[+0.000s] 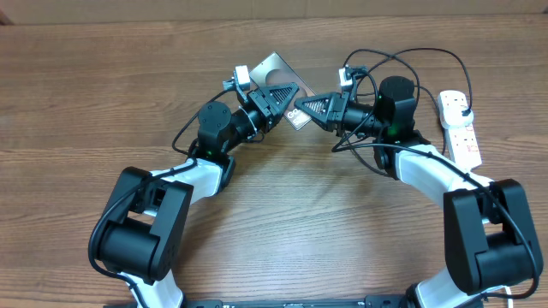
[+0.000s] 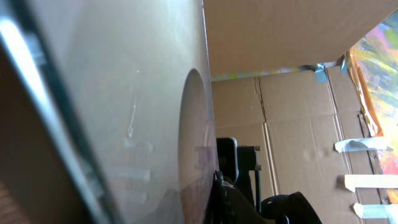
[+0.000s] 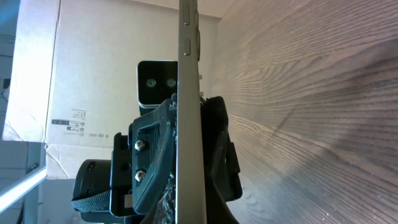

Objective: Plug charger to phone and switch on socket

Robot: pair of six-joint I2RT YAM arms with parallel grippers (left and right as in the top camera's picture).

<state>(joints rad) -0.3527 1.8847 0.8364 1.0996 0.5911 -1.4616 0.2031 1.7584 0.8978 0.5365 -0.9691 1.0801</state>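
The phone [image 1: 276, 68] is held tilted above the table between both grippers. My left gripper [image 1: 278, 96] is closing on its middle. My right gripper [image 1: 305, 111] is shut on its lettered end. The right wrist view shows the phone [image 3: 188, 93] edge-on, with the left gripper's black jaws [image 3: 186, 158] closing on both sides. In the left wrist view the phone's face [image 2: 124, 112] fills most of the left half of the frame. The charger cable [image 1: 428, 53] loops over my right arm to a black plug [image 1: 462, 109] in the socket [image 1: 462, 141] at the far right. Its connector is hidden.
The white power strip's thick cord runs off toward the bottom edge. Cardboard walls [image 2: 298, 93] stand behind the wooden table [image 1: 128, 77]. Both arms meet near the table's middle back.
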